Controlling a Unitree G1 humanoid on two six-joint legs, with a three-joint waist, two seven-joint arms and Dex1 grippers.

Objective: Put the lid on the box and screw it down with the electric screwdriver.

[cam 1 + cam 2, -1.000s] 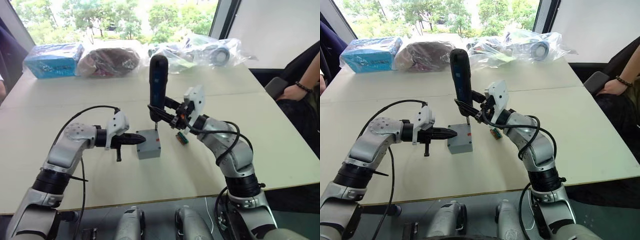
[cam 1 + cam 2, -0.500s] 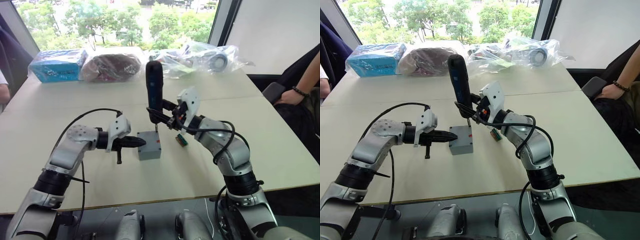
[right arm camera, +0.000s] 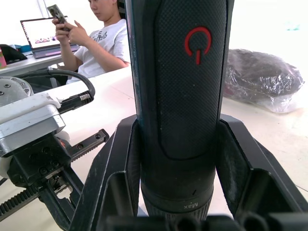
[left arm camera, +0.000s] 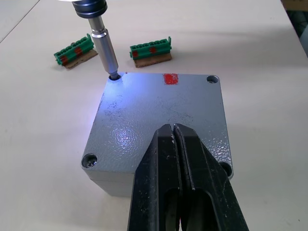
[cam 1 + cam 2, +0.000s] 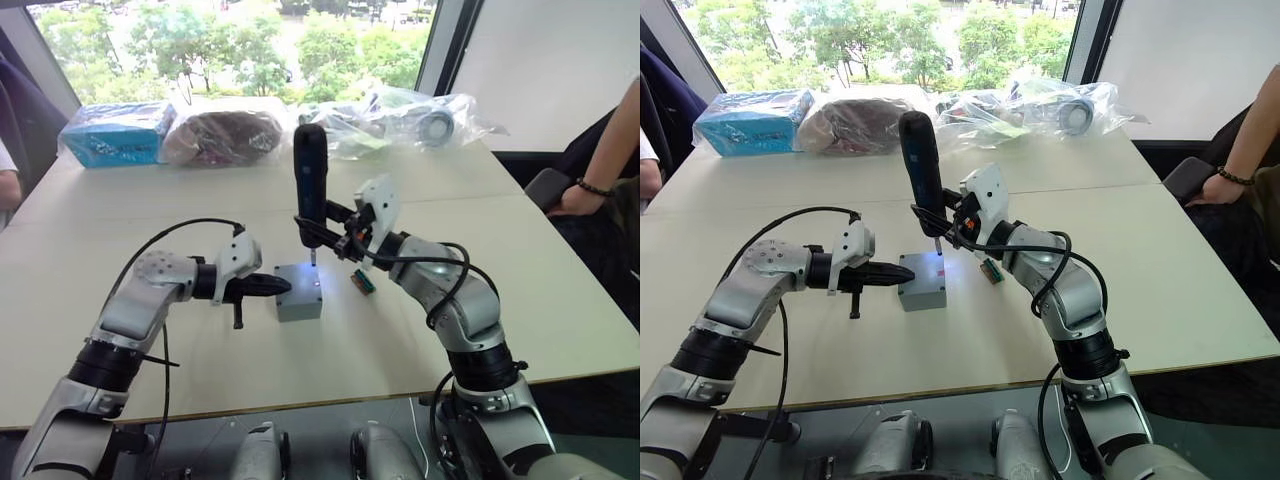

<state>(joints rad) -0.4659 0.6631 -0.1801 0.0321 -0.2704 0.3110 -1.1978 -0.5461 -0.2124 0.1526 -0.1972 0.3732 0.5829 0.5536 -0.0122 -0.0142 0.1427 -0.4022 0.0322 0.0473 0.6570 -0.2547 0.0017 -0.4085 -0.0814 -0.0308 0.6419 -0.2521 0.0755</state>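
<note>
1. While the right gripper (image 5: 943, 222) stays clamped on the electric screwdriver (image 5: 921, 165), note that its bit has dropped into a corner screw hole and a blue light now glows there.
2. Keep the left gripper (image 4: 175, 144), fingers together, pressing the lid (image 4: 159, 120).
3. Confirm the lid sits flush on the box (image 5: 298, 293); driving has likely begun.

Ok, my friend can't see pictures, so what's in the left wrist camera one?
The electric screwdriver's metal bit sits in a corner screw hole of the grey lid, lit by bluish light. The left claw, shut, rests on the lid. Two small green connector pieces lie on the table behind.
</note>
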